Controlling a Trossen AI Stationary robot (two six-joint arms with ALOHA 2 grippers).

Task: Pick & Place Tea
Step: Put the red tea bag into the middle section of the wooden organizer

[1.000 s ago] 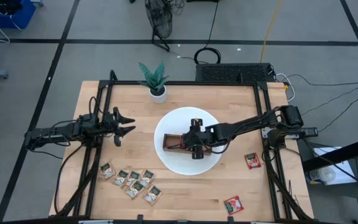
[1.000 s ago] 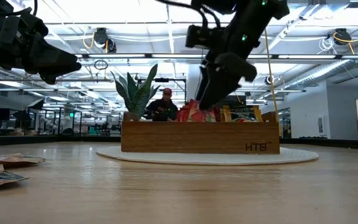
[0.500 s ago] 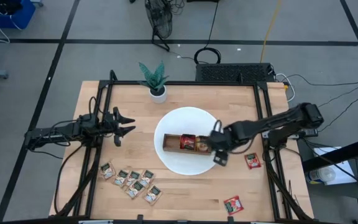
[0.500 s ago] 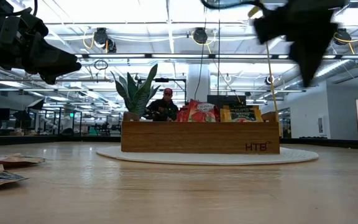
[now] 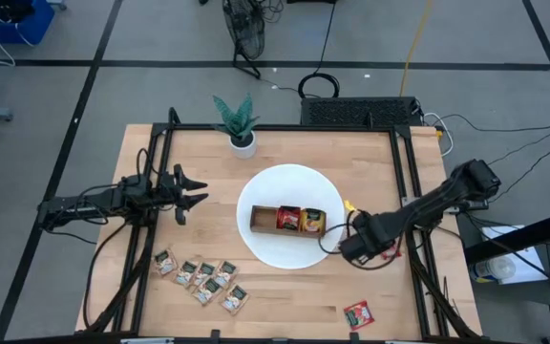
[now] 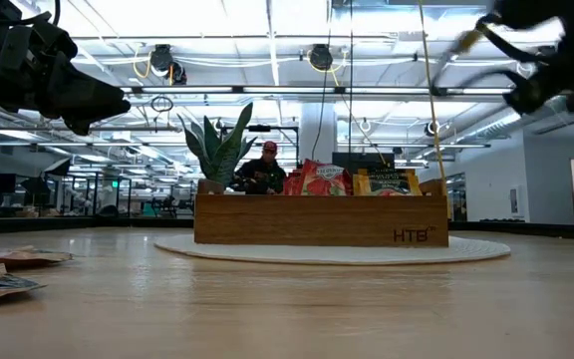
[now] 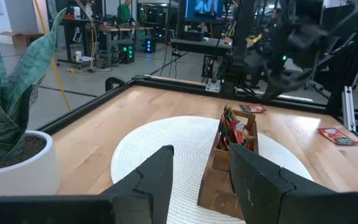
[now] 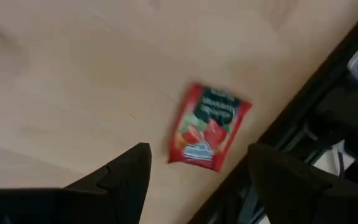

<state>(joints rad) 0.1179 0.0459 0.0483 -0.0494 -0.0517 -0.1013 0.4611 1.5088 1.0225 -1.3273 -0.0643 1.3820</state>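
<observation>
Open right hand (image 8: 194, 171) over edge-side red sachet (image 8: 208, 126)

The right gripper (image 8: 194, 171) hung over the pale wooden tabletop (image 8: 73, 81) w/ its two dark fingers (image 8: 123, 171) spread wide, nothing betw. them. One small flat square red tea sachet w/ a green mark (image 8: 209, 127) lay flat on the wood, tilted, just beyond the gap betw. the fingers. Right beside the sachet ran the black metal frame rail (image 8: 303, 124) along the table edge; sachet near it, touching or not unclear.
</observation>
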